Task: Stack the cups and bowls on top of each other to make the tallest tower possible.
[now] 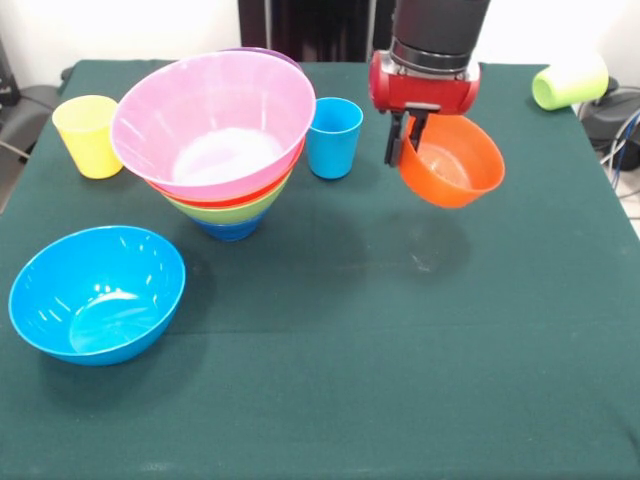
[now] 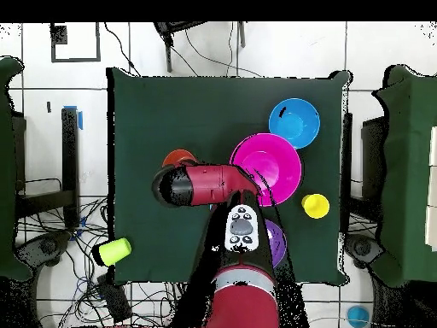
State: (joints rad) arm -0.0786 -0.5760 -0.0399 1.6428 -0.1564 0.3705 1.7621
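My gripper [image 1: 404, 148] is shut on the rim of the small orange bowl [image 1: 452, 162] and holds it tilted above the table, right of the light blue cup [image 1: 333, 137]. The tower [image 1: 222, 150] has the pink bowl [image 1: 212, 122] on top, then orange-red, lime green and the small dark blue bowl [image 1: 230, 229] at the base. The purple bowl [image 1: 268, 52] peeks out behind it. The light blue bowl [image 1: 97, 293] stands alone at the front left. The yellow cup [image 1: 88, 135] is upright at the left. The lime green cup [image 1: 570, 82] lies on its side at the far right corner.
The green table cloth [image 1: 400, 360] covers the table. In the overhead view the arm [image 2: 209, 185] hides the light blue cup; the orange bowl [image 2: 177, 157], pink bowl [image 2: 273, 162], light blue bowl [image 2: 294, 122], yellow cup [image 2: 315, 205], purple bowl [image 2: 276, 246] and green cup [image 2: 113, 250] show.
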